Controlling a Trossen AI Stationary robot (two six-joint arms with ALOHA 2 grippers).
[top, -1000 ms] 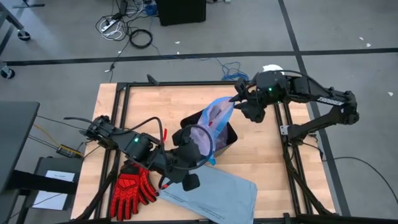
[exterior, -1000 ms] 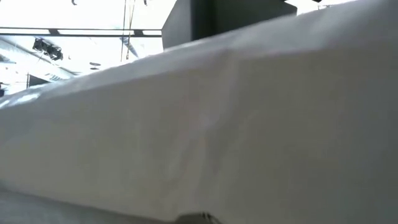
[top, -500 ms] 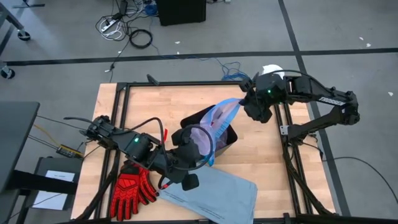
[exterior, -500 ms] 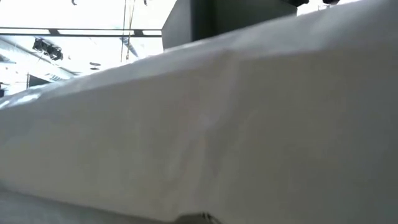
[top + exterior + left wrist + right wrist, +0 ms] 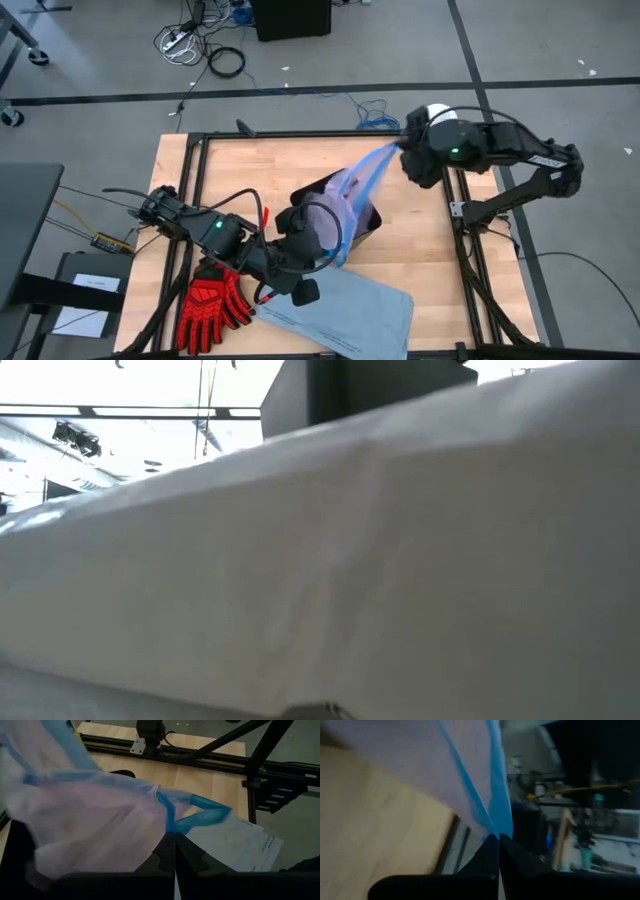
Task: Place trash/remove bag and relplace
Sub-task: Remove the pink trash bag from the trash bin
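Note:
The translucent pink-lavender bag (image 5: 345,195) with its blue drawstring rim stands in the black bin (image 5: 370,222) at mid-table. Its far rim is stretched out toward the table's far right corner. My left gripper (image 5: 308,232) is shut at the bag's near rim, over the bin's near-left side. My right gripper (image 5: 408,150) is shut on the stretched far end. The grey-blue replacement liner (image 5: 345,305) lies flat near the table's near edge. No loose trash shows. My left gripper pinches the bag's near rim at the blue drawstring (image 5: 172,822) between its two shut fingers. The pink film (image 5: 90,820) spreads away from the hold and over the bin. My right gripper pinches the bag's far rim at its blue edge (image 5: 497,815) between its shut fingers, coming from the table's far right. The film (image 5: 420,755) runs taut from the fingers down to the bin.
Red gloves (image 5: 212,305) lie at the near left, beside the left arm. A white round object (image 5: 435,112) sits just beyond the right gripper at the far right corner. Black frame rails (image 5: 300,135) border the table. A pale sheet (image 5: 350,560) fills the low view.
My right gripper has moved toward the table's far right corner, and has now shut on the bag's rim. It has drawn that end out of the bin into a long taut strip. The near rim at my left gripper has stayed in place.

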